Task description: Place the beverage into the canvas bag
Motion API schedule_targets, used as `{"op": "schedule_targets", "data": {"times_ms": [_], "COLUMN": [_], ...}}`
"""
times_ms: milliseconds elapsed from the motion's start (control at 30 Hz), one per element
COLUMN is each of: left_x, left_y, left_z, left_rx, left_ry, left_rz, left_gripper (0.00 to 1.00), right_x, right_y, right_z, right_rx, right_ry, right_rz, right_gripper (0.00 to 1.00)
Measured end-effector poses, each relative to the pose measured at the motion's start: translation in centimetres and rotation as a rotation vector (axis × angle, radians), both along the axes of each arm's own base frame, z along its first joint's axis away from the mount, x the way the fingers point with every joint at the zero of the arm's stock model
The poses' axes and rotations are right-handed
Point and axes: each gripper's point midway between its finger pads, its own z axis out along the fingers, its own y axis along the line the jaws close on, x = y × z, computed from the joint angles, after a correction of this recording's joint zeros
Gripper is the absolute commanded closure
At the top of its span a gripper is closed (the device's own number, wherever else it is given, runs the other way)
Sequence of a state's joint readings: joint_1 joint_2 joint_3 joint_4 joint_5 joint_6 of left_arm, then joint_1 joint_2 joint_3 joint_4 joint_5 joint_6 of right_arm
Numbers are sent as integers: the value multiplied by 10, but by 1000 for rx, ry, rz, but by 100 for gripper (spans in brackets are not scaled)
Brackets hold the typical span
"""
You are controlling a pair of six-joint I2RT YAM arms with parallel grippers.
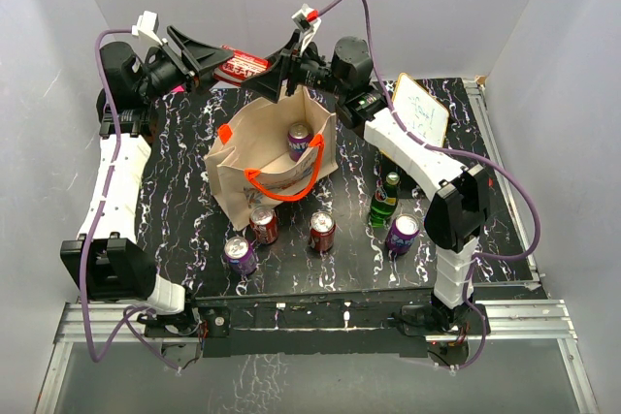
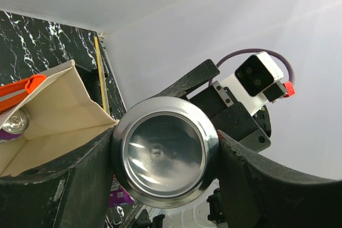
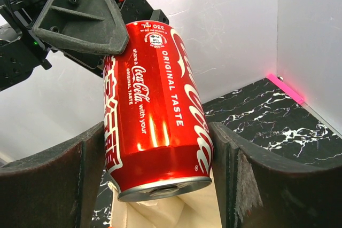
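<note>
The desk (image 1: 179, 172) carries the canvas bag (image 1: 238, 176) upright at its centre with its mouth open. A purple can (image 1: 300, 139) is inside. A green bottle (image 1: 385, 199) and loose cans (image 1: 321, 231) stand toward the near edge. The bag wall is soft, so a descent that meets the rim is likely to fold it inward or tip the bag. The orange handle (image 1: 281, 186) arches across the near side of the mouth and could snag an arm. The beverage in hand, a Coca-Cola can (image 3: 155, 110), hangs in the air roughly level, just beyond the far rim and not yet over the opening. If released here, it would probably strike the rim or land outside. Both pincers are on it. The left pincer (image 2: 165, 137) is closed to can width, with one end of the can clamped between its fingertips. The right pincer (image 3: 157, 129) stands at the same narrow opening, both inner faces against the can wall at the opposite end. If the arms separate before one lets go, expect the can to twist, dent or slip free.
</note>
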State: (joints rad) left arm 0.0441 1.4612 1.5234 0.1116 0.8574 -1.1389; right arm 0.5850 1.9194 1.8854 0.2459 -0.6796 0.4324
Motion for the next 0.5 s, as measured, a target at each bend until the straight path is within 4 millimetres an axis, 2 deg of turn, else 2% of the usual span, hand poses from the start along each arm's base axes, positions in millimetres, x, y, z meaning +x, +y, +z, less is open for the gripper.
{"op": "schedule_targets", "data": {"times_ms": [33, 100, 133, 167, 300, 500], "left_x": [0, 0, 0, 0, 2, 1], "left_y": [0, 0, 0, 0, 0, 1], "left_z": [0, 0, -1, -1, -5, -11], "left_rx": [0, -1, -2, -2, -5, 9], "left_ry": [0, 1, 3, 4, 9, 5], "left_rz": [0, 0, 0, 1, 4, 8], "left_gripper": [100, 100, 100, 92, 52, 16], "right_x": [0, 0, 0, 0, 0, -1], "right_y": [0, 0, 0, -1, -1, 0], "right_z": [0, 0, 0, 0, -2, -7], "right_rx": [0, 1, 1, 0, -5, -21], "right_ry": [0, 2, 2, 3, 8, 28], "right_rz": [0, 2, 3, 3, 5, 13], "right_gripper": [60, 87, 92, 92, 92, 92]}}
